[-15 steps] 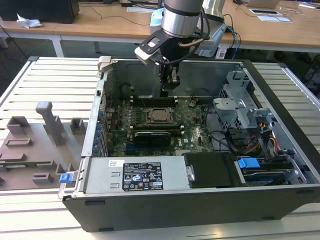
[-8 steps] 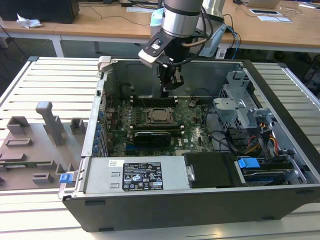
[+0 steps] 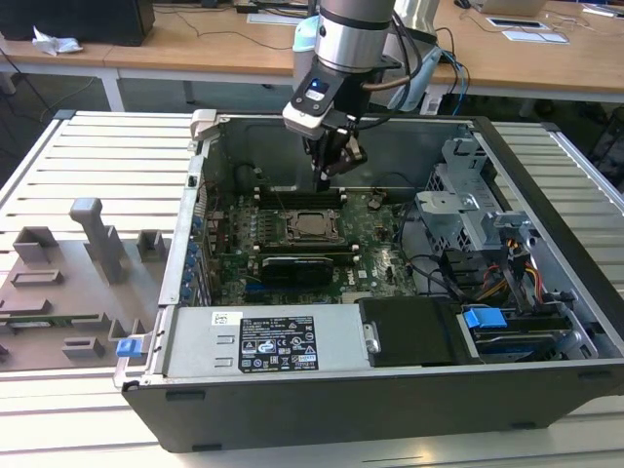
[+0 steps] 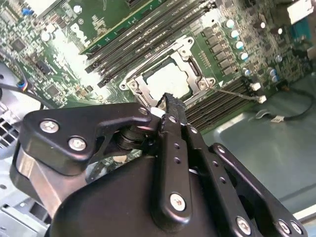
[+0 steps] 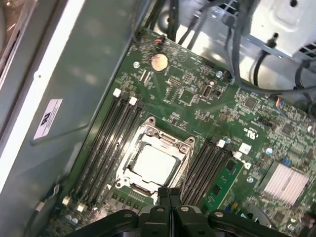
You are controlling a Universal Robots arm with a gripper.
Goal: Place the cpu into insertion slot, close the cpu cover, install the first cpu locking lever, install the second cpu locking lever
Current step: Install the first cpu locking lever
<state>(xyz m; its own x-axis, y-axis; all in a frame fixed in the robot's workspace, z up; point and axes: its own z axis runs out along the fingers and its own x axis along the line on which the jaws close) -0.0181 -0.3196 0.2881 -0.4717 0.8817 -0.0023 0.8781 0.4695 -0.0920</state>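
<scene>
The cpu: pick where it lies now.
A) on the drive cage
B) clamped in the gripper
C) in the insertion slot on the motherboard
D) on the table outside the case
C: the cpu lies flat in the insertion slot, framed by the cpu cover.

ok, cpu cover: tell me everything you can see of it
In the first wrist view, the thin silvery metal cpu cover lies flat, not tilted up, over the insertion slot on the green motherboard. It is a hinged frame with a square central opening, through which the pale grey square cpu shows. Round studs sit at its corners. The black claw, shut, hangs by one edge; contact cannot be told.
</scene>
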